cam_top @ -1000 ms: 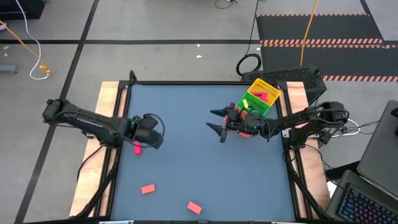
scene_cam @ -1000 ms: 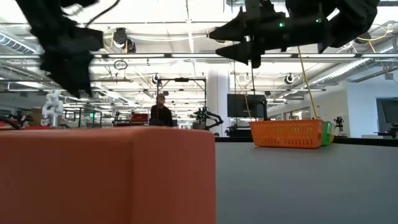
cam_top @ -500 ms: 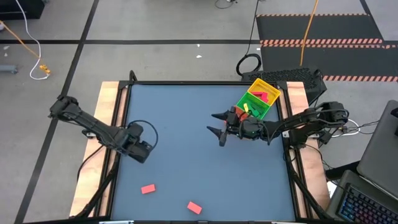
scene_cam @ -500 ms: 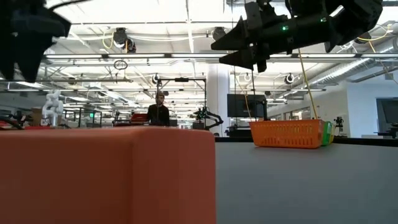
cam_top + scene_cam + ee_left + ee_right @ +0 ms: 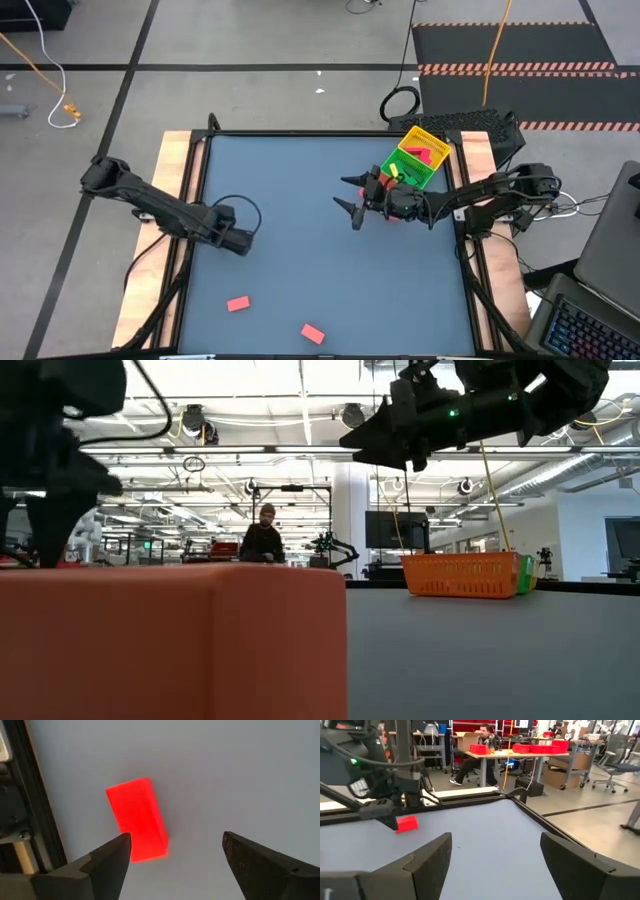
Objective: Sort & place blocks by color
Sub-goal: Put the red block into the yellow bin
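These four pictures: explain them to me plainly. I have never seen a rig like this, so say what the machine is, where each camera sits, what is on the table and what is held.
The machine is two dark robot arms working at a blue-grey table.

The overhead picture looks down at a slant. The low one looks level across the table; a red block right at the lens fills its lower left. The other two come from cameras on each arm's wrist.

The left gripper hangs open just above a red block near the table's left edge, not yet gripping it. The right gripper waits open and empty in mid-air, beside the tray of sorted blocks at the far right corner.

Two more red blocks lie near the front edge. Nothing is held. A person sits in the room behind.
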`<state>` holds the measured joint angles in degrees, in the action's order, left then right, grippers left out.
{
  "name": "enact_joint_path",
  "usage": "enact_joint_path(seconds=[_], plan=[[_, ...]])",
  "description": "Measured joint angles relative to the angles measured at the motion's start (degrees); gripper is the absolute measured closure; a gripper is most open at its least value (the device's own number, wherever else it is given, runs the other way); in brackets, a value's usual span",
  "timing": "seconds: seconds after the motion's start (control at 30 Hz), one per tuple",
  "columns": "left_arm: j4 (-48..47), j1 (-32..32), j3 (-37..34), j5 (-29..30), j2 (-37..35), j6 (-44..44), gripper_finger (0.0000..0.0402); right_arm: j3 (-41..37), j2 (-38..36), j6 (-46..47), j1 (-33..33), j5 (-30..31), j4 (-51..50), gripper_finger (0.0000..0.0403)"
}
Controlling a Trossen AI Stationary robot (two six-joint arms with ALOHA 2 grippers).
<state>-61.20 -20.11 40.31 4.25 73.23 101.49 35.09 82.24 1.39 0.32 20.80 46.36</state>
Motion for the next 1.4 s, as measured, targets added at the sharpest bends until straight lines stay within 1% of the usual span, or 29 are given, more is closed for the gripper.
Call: enact_joint_path(seconds=[0.23,0.37,0.5,0.67,0.8,0.9,1.03,1.13,1.23,1.33,1.4], plan=[[1.6,0.1,-5.5,-0.8,0.0,5.2,0.0087,0.0,0.0,-1.2,0.0,-0.1,0.0,0.0103],[8.6,0.2,-8.7,-0.8,0.0,4.8,0.0087,0.0,0.0,-1.6,0.0,-0.1,0.0,0.0103],[10.0,0.1,-10.4,-0.2,-0.3,3.8,0.0090,0.0,0.0,-1.7,0.0,-0.1,0.0,0.0103],[9.6,0.1,-10.5,0.2,-0.4,2.4,0.0116,0.0,0.0,-0.7,0.0,-0.1,-0.1,0.0103],[9.5,0.1,-10.0,0.5,-0.3,0.2,0.0152,0.0,0.0,-0.6,0.0,-0.1,-1.6,0.0103],[8.8,0.3,-9.0,2.0,-0.1,-3.1,0.0193,0.0,0.0,-0.6,0.0,-0.1,-2.6,0.0103],[11.7,1.4,-7.6,3.2,-0.2,-7.5,0.0269,0.0,0.0,-0.6,0.0,-0.1,-2.5,0.0103],[11.7,2.5,-6.3,5.7,-0.2,-11.0,0.0273,0.0,0.0,-1.2,0.0,-0.1,-2.5,0.0103],[16.4,4.1,-3.6,10.2,-0.2,-17.0,0.0273,0.0,0.0,-2.3,0.0,-0.1,-2.5,0.0103],[23.6,6.4,-0.1,15.1,-0.2,-28.4,0.0273,0.0,0.0,-3.6,0.0,-1.5,-2.4,0.0103],[32.6,8.1,2.1,17.3,-0.2,-37.4,0.0273,0.0,0.0,-5.1,0.0,-4.6,-1.6,0.0103]])
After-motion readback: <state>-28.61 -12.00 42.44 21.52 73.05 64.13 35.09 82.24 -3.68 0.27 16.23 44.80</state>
